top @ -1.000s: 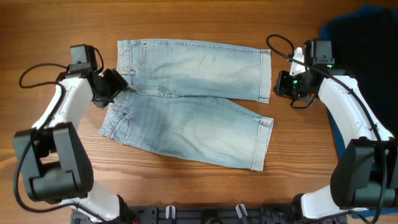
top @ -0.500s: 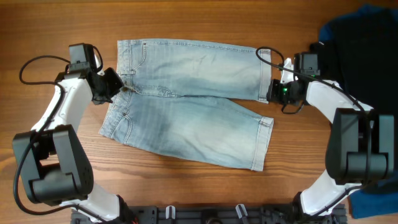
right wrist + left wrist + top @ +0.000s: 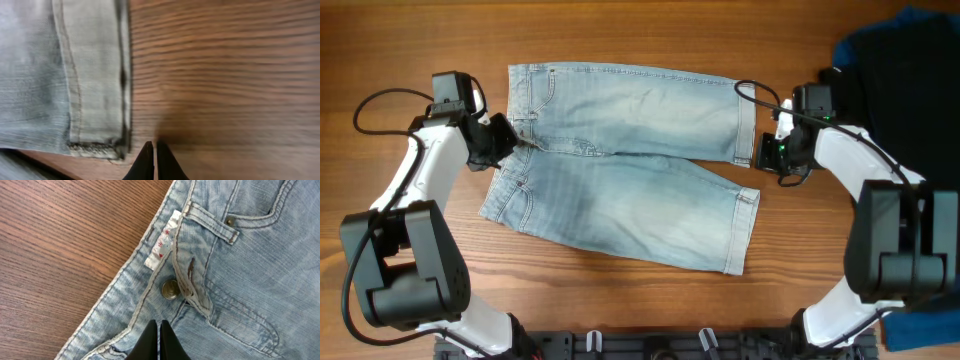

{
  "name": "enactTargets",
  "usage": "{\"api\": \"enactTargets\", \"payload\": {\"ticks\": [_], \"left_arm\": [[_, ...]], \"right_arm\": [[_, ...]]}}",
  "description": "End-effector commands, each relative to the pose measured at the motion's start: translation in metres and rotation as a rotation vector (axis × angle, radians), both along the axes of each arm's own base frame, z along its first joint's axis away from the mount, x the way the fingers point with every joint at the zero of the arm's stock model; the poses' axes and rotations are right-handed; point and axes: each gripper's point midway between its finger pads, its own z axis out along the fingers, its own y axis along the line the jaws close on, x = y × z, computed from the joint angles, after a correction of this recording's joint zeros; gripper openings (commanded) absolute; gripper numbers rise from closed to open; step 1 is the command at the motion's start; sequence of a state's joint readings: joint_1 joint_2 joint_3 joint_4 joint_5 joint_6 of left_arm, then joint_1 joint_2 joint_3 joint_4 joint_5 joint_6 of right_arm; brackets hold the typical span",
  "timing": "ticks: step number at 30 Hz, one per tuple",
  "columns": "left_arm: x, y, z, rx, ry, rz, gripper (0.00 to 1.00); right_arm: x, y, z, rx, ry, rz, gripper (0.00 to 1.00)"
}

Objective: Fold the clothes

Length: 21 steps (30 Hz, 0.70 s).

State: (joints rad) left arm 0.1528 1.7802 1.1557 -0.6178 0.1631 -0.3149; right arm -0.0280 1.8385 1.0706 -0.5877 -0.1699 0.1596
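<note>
The clothes, light blue denim shorts [image 3: 630, 160], lie flat on the wooden table with the waistband at the left and both legs pointing right. My left gripper [image 3: 523, 143] is shut, its tips over the denim [image 3: 240, 270] just below the fly button [image 3: 170, 289]; my left gripper [image 3: 160, 323] shows no fold of cloth between its tips. My right gripper [image 3: 758, 153] is shut beside the upper leg's hem. In the right wrist view, my right gripper [image 3: 154, 144] sits over bare wood, just right of the hem corner [image 3: 95, 145].
A dark blue garment [image 3: 880, 45] and a black garment [image 3: 920, 120] are piled at the table's right edge, behind my right arm. Cables loop near both arms. A black rail [image 3: 650, 345] runs along the front edge.
My left gripper has closed at the fly of the shorts. My right gripper has shut and moved down beside the hem of the upper leg.
</note>
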Motion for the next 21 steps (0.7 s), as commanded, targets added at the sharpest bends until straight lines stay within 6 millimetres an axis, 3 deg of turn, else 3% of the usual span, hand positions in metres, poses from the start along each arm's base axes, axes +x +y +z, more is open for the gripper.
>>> {"api": "enactTargets", "payload": {"ticks": [1,4,7,11,14,21], "left_arm": [[0.003,-0.003,0.007,-0.004,-0.032,-0.028,0.04],[0.01,-0.011,0.026,-0.047,-0.094,-0.048,0.04],[0.017,-0.016,0.053,-0.065,-0.182,-0.065,0.04],[0.021,-0.016,0.07,-0.055,-0.234,-0.068,0.04],[0.025,-0.015,0.061,-0.056,-0.228,-0.068,0.04],[0.031,-0.015,-0.007,-0.079,-0.103,-0.065,0.04]], "right_arm": [[0.014,-0.009,0.02,-0.063,-0.069,-0.004,0.04],[0.022,0.001,0.034,-0.007,-0.092,0.01,0.04],[0.029,0.023,0.048,0.107,-0.139,0.096,0.04],[0.04,0.025,0.051,0.119,-0.184,0.098,0.04],[0.049,0.025,0.051,0.117,-0.22,0.101,0.04],[0.055,0.025,0.025,0.12,-0.193,0.097,0.04]]}}
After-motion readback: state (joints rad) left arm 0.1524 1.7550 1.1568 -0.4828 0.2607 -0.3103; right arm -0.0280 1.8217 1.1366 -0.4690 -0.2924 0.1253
